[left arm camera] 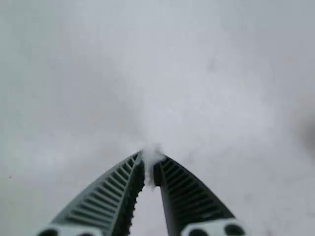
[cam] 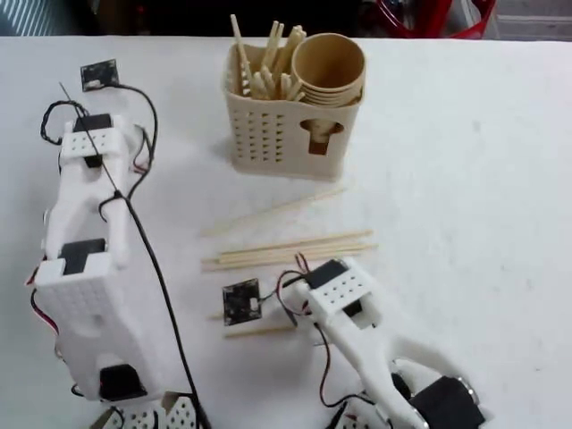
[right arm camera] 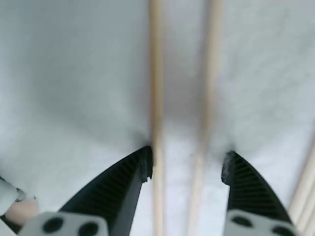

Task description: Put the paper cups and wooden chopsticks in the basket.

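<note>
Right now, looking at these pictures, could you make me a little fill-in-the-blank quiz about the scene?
1. The stacked paper cups sit ____ the basket.
2. The right gripper is ____, two loose chopsticks between its jaws.
3. The left gripper is ____, over bare table.
Missing: inside; open; shut.

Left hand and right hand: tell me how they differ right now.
The left hand is shut, with its tips touching; the right hand is open. The left hand faces bare table; the right hand straddles two chopsticks lying on the table. Both have ridged inner faces and point down at the white surface.
</note>
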You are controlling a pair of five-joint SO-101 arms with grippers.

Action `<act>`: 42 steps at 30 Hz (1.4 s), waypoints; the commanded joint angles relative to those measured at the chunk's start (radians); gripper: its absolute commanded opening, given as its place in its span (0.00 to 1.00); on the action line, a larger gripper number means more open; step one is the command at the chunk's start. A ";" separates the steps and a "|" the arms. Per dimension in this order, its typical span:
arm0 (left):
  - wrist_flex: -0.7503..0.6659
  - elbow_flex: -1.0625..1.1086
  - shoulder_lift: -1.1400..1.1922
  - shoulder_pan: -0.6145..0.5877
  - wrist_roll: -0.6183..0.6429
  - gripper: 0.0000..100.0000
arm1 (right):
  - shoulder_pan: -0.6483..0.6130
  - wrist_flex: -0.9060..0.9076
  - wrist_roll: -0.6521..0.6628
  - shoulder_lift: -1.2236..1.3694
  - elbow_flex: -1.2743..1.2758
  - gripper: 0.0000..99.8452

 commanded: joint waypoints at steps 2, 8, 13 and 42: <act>-0.017 -0.017 -0.012 0.012 0.006 0.05 | 0.051 -0.041 0.009 0.093 -0.106 0.24; -0.017 -0.017 -0.010 0.012 0.006 0.05 | 0.133 -0.099 0.012 0.151 -0.184 0.22; -0.031 -0.017 -0.007 0.012 0.006 0.05 | 0.130 -0.099 0.015 0.165 -0.210 0.12; -0.038 -0.014 -0.004 0.013 0.006 0.05 | 0.229 0.159 -0.348 -0.067 -0.491 0.02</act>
